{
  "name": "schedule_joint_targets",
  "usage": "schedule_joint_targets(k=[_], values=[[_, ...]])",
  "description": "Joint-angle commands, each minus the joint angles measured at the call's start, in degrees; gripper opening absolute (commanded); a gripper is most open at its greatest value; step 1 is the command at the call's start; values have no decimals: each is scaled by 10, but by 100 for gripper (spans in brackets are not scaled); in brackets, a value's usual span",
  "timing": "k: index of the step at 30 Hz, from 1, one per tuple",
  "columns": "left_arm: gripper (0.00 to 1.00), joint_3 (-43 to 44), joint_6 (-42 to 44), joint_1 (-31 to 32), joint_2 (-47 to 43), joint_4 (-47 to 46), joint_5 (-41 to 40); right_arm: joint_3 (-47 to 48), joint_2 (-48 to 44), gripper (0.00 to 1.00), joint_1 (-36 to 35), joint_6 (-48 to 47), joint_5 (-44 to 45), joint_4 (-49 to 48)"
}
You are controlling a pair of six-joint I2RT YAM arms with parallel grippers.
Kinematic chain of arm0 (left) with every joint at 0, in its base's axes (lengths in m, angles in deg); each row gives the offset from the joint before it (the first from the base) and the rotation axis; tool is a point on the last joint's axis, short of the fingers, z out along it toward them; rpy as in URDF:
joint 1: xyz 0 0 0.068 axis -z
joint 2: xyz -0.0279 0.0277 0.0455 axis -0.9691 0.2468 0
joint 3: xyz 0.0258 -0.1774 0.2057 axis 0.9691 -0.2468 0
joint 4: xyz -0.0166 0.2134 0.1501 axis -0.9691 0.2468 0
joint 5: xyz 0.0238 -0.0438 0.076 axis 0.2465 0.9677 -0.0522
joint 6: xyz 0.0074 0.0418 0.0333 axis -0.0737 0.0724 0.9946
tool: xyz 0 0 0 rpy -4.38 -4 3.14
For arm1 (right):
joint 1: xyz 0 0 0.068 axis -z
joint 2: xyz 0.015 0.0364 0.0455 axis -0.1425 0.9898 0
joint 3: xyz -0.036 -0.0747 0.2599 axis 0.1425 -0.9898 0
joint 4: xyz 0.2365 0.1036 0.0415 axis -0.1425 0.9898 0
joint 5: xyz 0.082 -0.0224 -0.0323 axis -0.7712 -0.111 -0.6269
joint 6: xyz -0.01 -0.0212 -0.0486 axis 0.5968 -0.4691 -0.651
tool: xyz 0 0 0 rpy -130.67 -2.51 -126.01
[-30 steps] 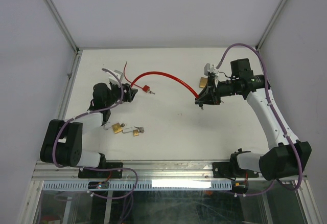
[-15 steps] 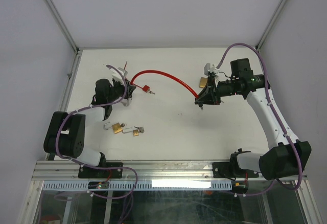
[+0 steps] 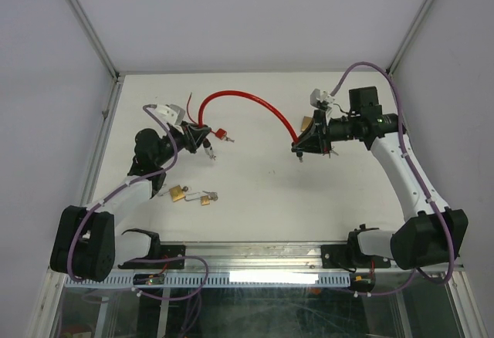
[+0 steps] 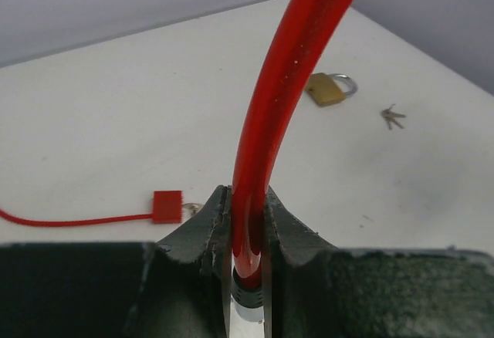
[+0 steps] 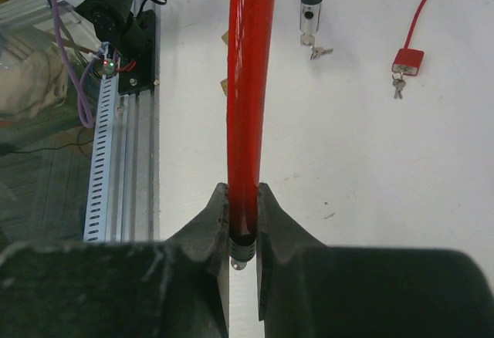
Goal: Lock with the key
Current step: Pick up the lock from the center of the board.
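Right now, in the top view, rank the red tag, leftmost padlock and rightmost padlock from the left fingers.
1. Red tag, just right of the left fingers.
2. Leftmost padlock, toward the bases.
3. Rightmost padlock, beside the right arm.

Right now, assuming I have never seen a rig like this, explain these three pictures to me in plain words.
You see a pair of robot arms bolted at the near edge of a white table. Each arm ends in a two-finger hand. The wide picture looks down from above and behind the arms. The other two come from a camera on each wrist, looking out past that arm's own hand. The left hand and the right hand each pinch one end of a thick red cable that arches between them. On the table lie a brass padlock, loose keys and a small red lock on a thin red cord.
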Motion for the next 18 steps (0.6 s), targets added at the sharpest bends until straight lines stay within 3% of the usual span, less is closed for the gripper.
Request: schedule_joint_targets(k=[1,5,12,18], values=[[0,-30,-131,27,-36,-116,68,-38,-11,0,3,105,-75,-140],[0,-53,-228,51,-43,-193,73,-104,-36,0,-5,220,-88,-306],[0,-66,-283,141,-40,-234,-46,-192,-53,0,-35,357,-45,-535],[0,-98,-358,187,15,-369,-130,-275,-42,0,-49,534,-24,-804]])
